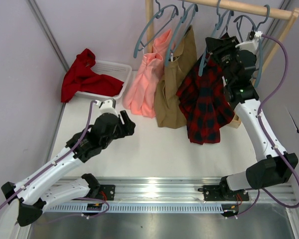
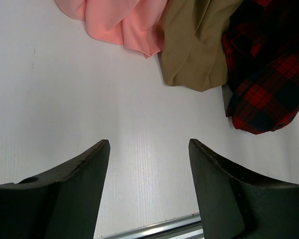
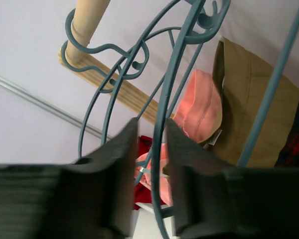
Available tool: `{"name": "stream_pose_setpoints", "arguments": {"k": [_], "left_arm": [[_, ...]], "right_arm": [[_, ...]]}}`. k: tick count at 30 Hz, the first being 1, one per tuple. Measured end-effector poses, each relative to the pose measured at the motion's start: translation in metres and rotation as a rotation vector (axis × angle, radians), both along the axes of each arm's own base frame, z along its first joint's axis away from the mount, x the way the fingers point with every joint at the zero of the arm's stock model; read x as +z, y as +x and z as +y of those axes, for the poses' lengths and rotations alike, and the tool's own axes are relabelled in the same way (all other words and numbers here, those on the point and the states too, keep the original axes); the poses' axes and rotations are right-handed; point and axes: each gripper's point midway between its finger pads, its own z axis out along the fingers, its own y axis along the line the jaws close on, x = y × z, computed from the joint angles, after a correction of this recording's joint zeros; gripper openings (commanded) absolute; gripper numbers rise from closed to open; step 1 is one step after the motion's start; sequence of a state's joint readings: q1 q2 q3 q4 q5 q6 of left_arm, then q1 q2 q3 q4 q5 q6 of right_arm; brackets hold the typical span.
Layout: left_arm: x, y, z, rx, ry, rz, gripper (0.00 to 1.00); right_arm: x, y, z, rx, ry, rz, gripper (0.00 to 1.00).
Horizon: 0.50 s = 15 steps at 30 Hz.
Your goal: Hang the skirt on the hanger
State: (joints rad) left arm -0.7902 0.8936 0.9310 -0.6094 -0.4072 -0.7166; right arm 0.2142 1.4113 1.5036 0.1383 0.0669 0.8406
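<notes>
The red-and-black tartan skirt (image 1: 204, 99) hangs from a blue-grey hanger (image 1: 204, 62) on the wooden rail, its hem resting on the table. My right gripper (image 1: 215, 47) is up at the top of that hanger. In the right wrist view the hanger's thin wire (image 3: 162, 114) runs between the fingers of the right gripper (image 3: 152, 132), close to the right one, with a gap to the left one. A sliver of the skirt (image 3: 296, 144) shows at the right edge. My left gripper (image 1: 128, 124) is open above bare table, left of the skirt (image 2: 269, 84), and the left gripper (image 2: 149, 149) holds nothing.
A pink garment (image 1: 144, 84) and a tan garment (image 1: 177, 84) hang on the wooden rail (image 1: 239, 6) left of the skirt, with spare hangers (image 1: 154, 25) beside them. A plain red cloth (image 1: 82, 74) drapes over a white basket (image 1: 112, 67) at the back left.
</notes>
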Motion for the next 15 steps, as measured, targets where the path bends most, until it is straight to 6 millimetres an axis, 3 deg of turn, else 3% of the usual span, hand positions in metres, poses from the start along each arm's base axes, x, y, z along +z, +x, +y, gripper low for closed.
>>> {"name": "stream_pose_setpoints", "arguments": {"k": [1, 6, 7, 11, 15], "left_arm": [[0.000, 0.000, 0.000, 0.000, 0.001, 0.000, 0.70], [0.002, 0.000, 0.002, -0.006, 0.001, -0.005, 0.71], [0.002, -0.001, 0.001, -0.009, 0.000, -0.005, 0.71], [0.008, -0.003, 0.000, -0.030, 0.001, -0.005, 0.71], [0.026, -0.004, -0.001, -0.048, -0.005, -0.030, 0.76]], "right_arm": [[0.002, -0.002, -0.001, -0.004, -0.011, -0.002, 0.53], [0.031, -0.015, -0.002, -0.001, -0.067, -0.019, 0.76], [0.039, -0.020, -0.001, 0.005, -0.076, -0.027, 0.85], [0.077, -0.041, 0.007, 0.015, -0.139, -0.059, 0.94], [0.113, -0.069, 0.009, -0.004, -0.205, -0.087, 0.98]]}}
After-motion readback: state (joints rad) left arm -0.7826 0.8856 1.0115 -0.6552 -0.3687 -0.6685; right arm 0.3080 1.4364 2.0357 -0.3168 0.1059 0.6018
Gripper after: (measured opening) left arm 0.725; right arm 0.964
